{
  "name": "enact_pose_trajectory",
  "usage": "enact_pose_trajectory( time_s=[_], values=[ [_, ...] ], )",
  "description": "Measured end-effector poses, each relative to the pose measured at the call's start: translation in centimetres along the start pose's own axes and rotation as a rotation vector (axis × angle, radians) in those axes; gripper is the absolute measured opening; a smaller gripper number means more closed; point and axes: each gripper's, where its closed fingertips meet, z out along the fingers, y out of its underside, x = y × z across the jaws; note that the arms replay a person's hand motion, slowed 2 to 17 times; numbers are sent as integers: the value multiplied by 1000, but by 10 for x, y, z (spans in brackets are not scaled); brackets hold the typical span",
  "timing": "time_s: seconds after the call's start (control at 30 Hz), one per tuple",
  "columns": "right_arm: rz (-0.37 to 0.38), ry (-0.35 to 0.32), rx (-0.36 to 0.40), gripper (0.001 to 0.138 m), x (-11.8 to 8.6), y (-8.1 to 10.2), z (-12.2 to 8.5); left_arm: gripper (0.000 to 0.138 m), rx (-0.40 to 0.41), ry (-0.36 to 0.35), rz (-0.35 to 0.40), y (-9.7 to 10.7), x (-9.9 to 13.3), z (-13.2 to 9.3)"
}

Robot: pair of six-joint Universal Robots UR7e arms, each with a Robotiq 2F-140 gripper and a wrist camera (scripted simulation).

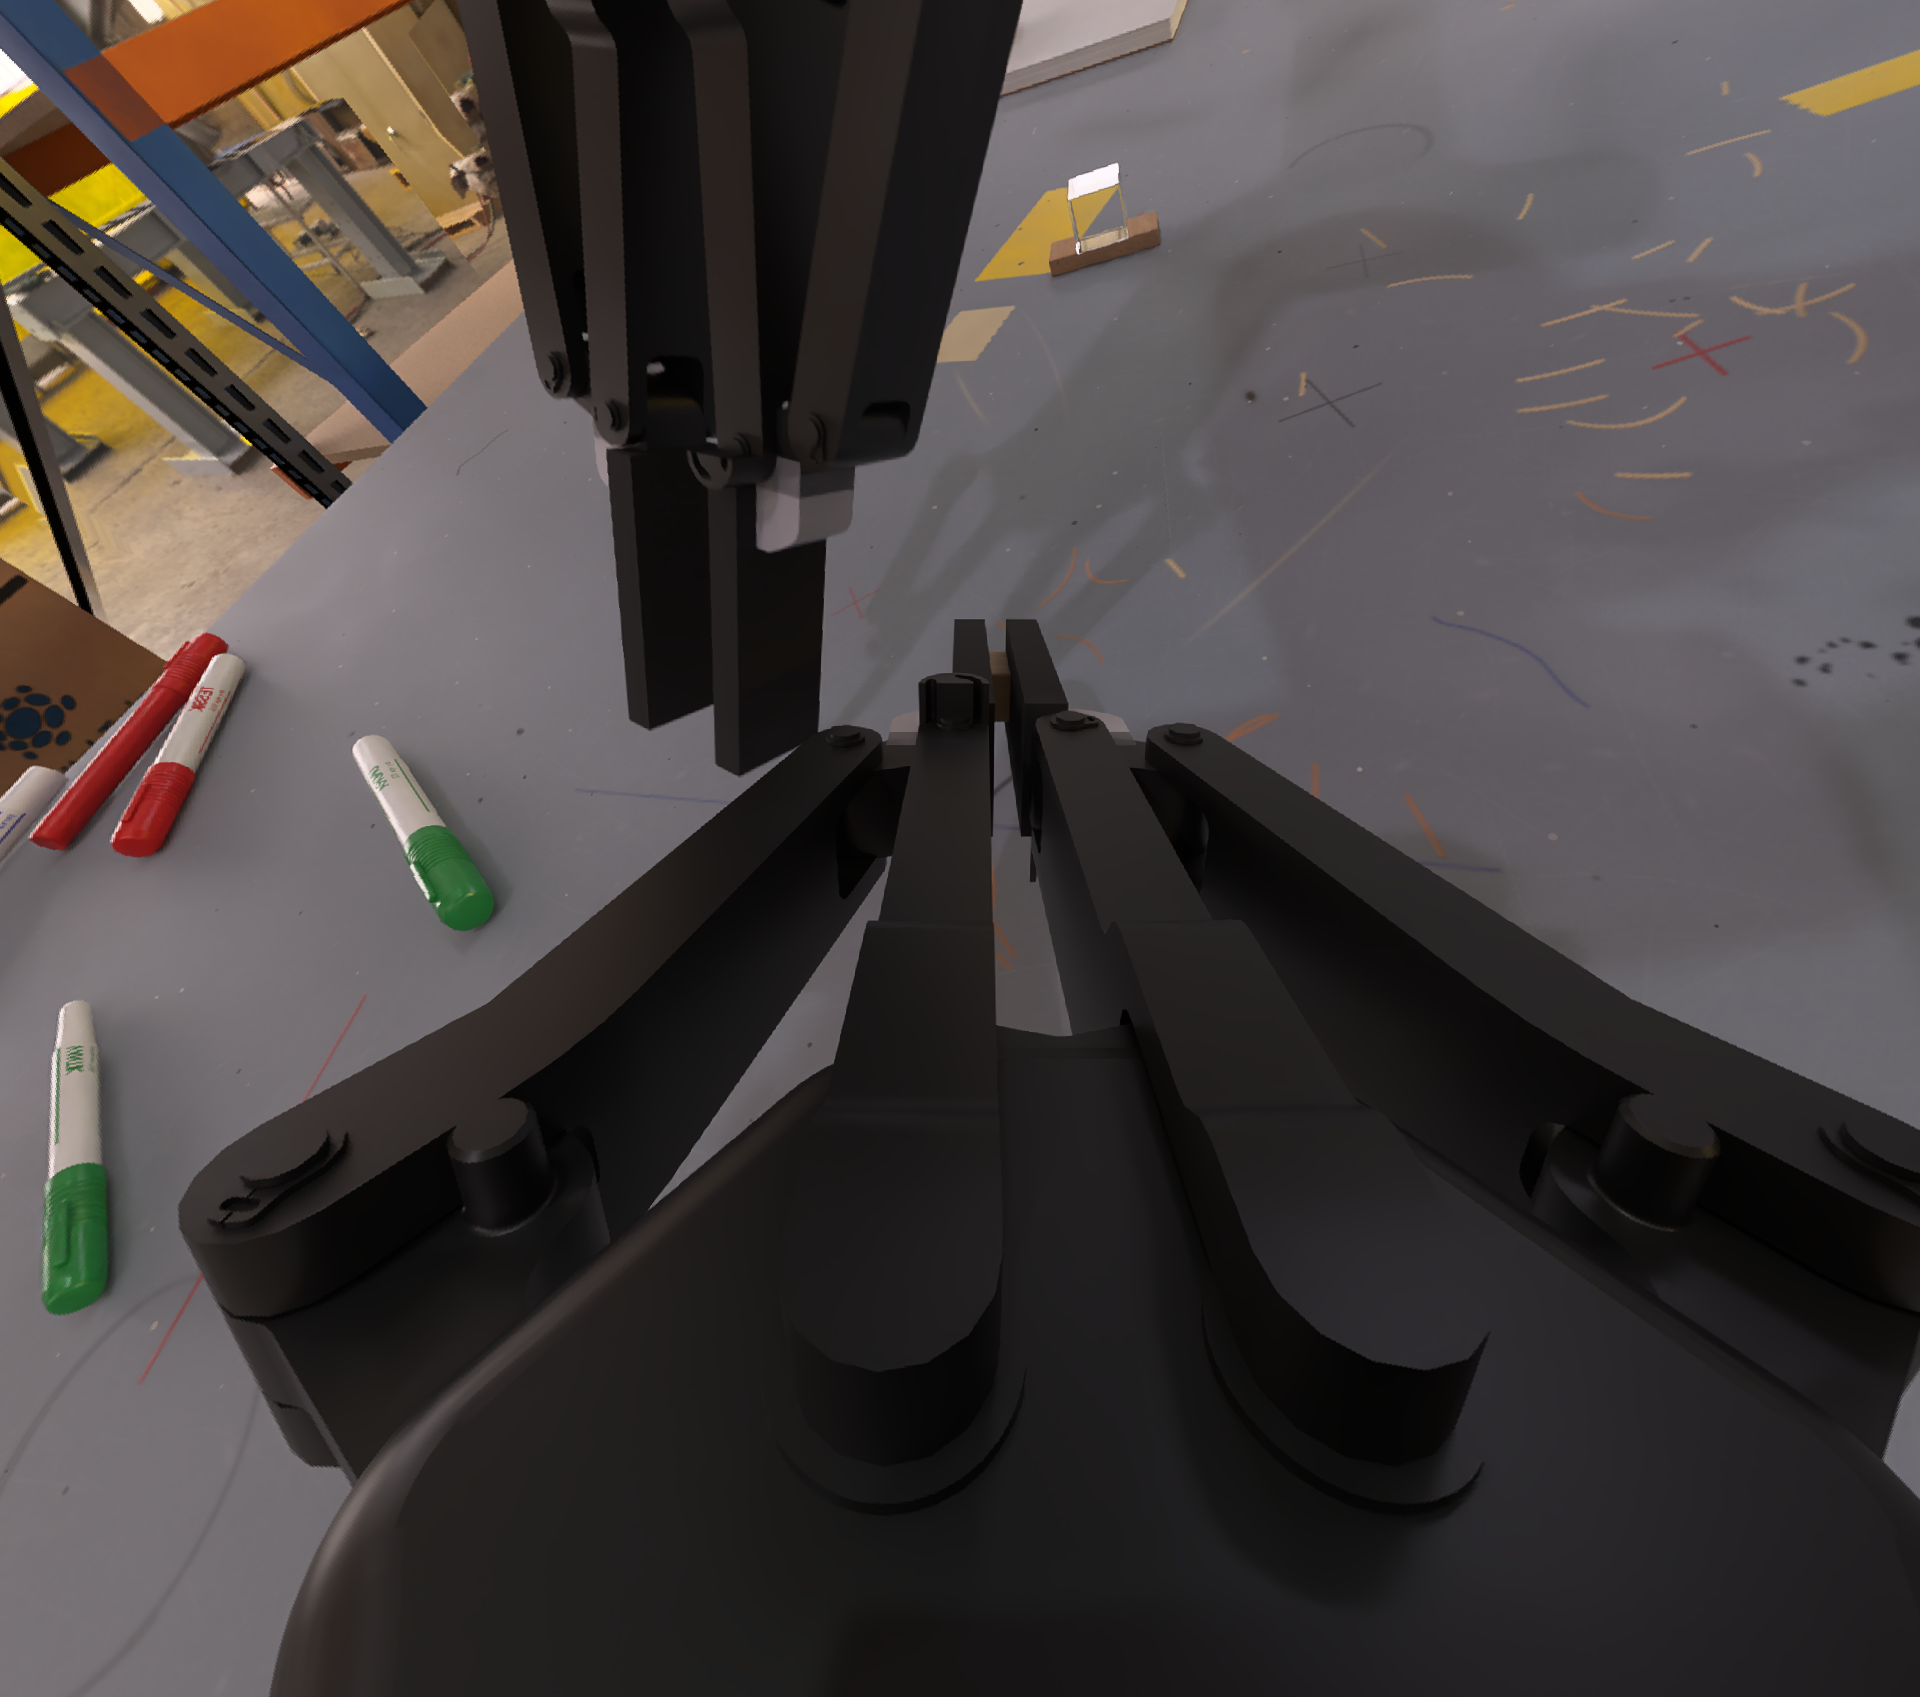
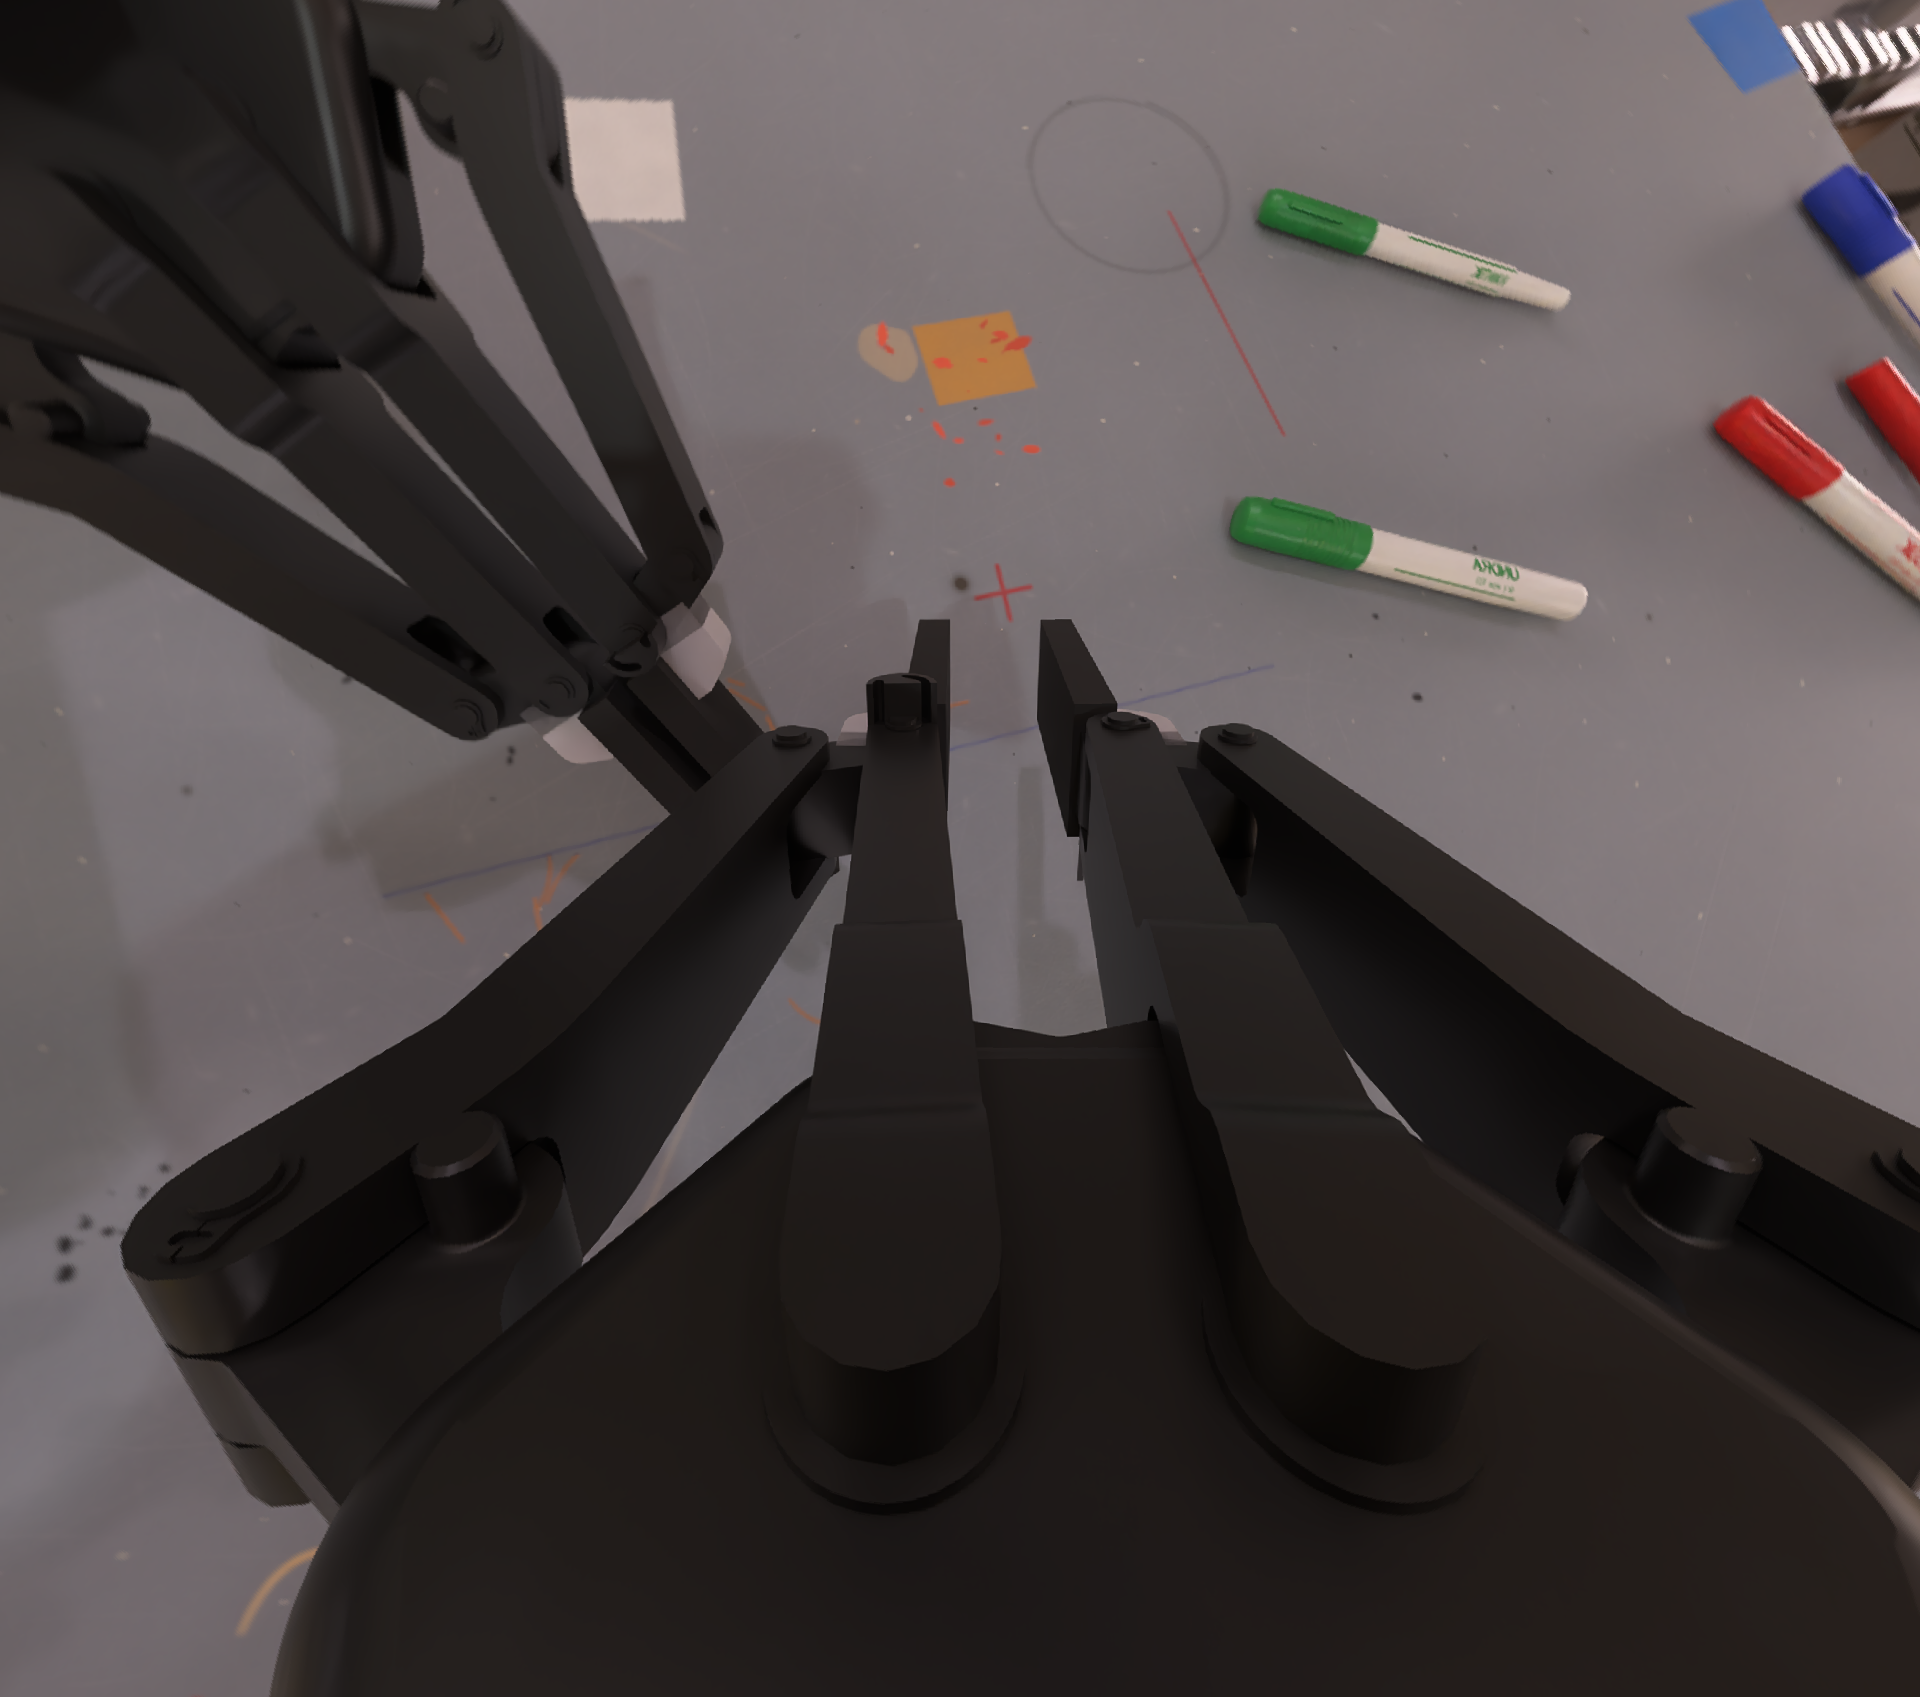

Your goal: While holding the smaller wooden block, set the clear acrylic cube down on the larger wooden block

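Observation:
The clear acrylic cube [image 1: 1096, 208] stands upright on the larger wooden block [image 1: 1135, 237], far off on the grey table in the left wrist view. My left gripper [image 1: 1000, 650] is shut on the smaller wooden block [image 1: 1000, 679], of which only a sliver shows between the fingers. My right gripper [image 1: 717, 712] hangs close by at its upper left, pointing down at the table, far from the cube. In the right wrist view the right gripper [image 2: 992, 660] is empty, with a narrow gap between its fingers. The left gripper [image 2: 665, 733] shows there at the left.
Green markers [image 1: 426, 832] [image 1: 75, 1159] and red markers [image 1: 177, 754] lie at the left by the table edge, beside a cardboard box [image 1: 52, 691]. A white board [image 1: 1101, 16] lies at the back. The right wrist view shows green [image 2: 1403, 556], red [image 2: 1808, 473] and blue [image 2: 1860, 234] markers.

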Motion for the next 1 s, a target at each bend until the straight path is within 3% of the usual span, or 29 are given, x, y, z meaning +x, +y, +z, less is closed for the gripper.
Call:
enact_pose_trajectory(
  time_s=[0.3,0.47,0.73,1.0],
  values=[
    [-180,30,-50,24,4,9,17,5,3,7,2,0,0,0],
    [-233,66,-77,26,11,10,22,5,4,11,0,0,0,0],
    [-310,45,-103,30,8,11,29,5,5,14,-3,0,0,0],
    [-337,20,-101,33,5,11,35,5,6,13,-5,-1,0,0]
  ],
)
